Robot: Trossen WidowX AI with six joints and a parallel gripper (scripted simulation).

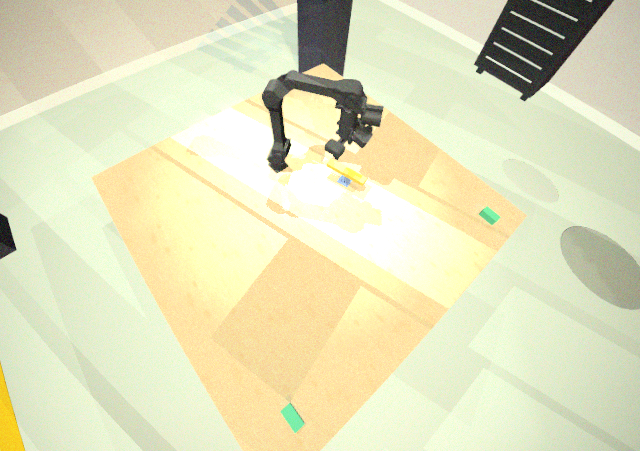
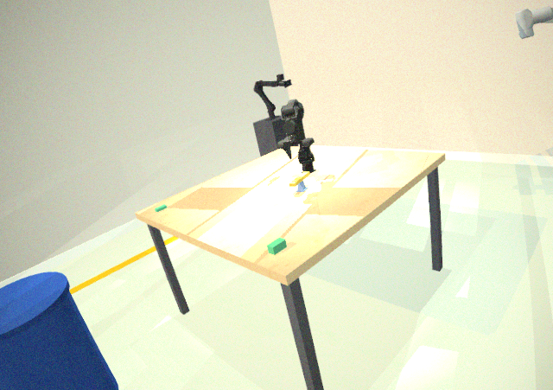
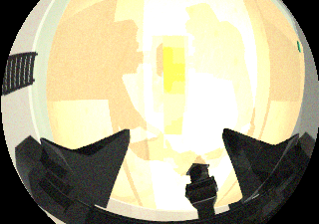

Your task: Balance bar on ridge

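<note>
A yellow bar [image 1: 346,171] [image 2: 297,181] [image 3: 174,88] lies across a small blue ridge [image 1: 342,180] [image 2: 301,189] near the middle of the wooden table [image 1: 206,260] [image 2: 357,211]. In the exterior view both ends of the bar look clear of the table. My gripper [image 1: 347,145] [image 2: 296,155] [image 3: 178,134] is open wide and empty. It hangs a short way above the bar and does not touch it. In the wrist view the bar lies below and ahead of the spread fingers.
Two green blocks lie at table corners, one [image 1: 488,214] [image 2: 160,207] and another [image 1: 292,417] [image 2: 276,246]. A dark pedestal [image 1: 324,22] [image 2: 268,136] stands behind the table. A blue barrel [image 2: 44,332] stands on the floor.
</note>
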